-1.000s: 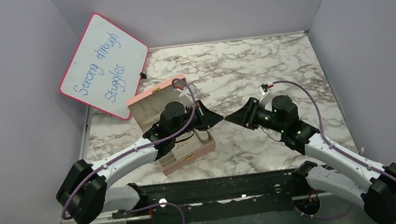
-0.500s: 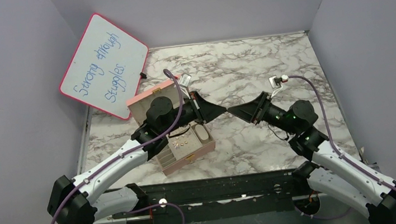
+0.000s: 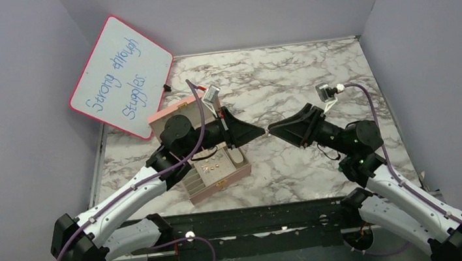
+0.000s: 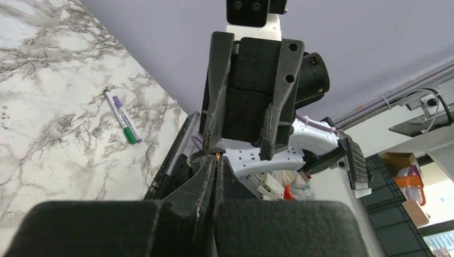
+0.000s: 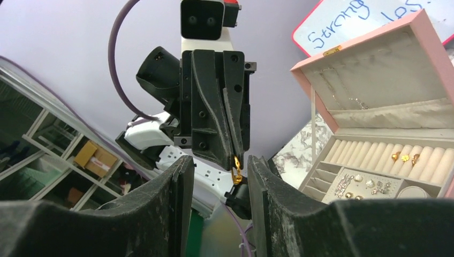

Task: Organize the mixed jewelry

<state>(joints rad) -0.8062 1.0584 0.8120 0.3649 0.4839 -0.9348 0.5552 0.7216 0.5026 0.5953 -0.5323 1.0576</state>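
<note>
Handover above the marble table (image 3: 288, 78): your left gripper (image 3: 261, 131), jaws clamped on a small gold ring (image 5: 234, 175), holds it between the parted jaws of your right gripper (image 3: 273, 129). Some of the mixed jewelry (image 5: 405, 158) already sits in the ring rolls and trays of the open pink box (image 3: 221, 183); this piece is not yet placed. Only the right wrist view shows the ring and the box's contents plainly. Only the left wrist view catches the green-and-white pen (image 4: 122, 116) lying on the table.
</note>
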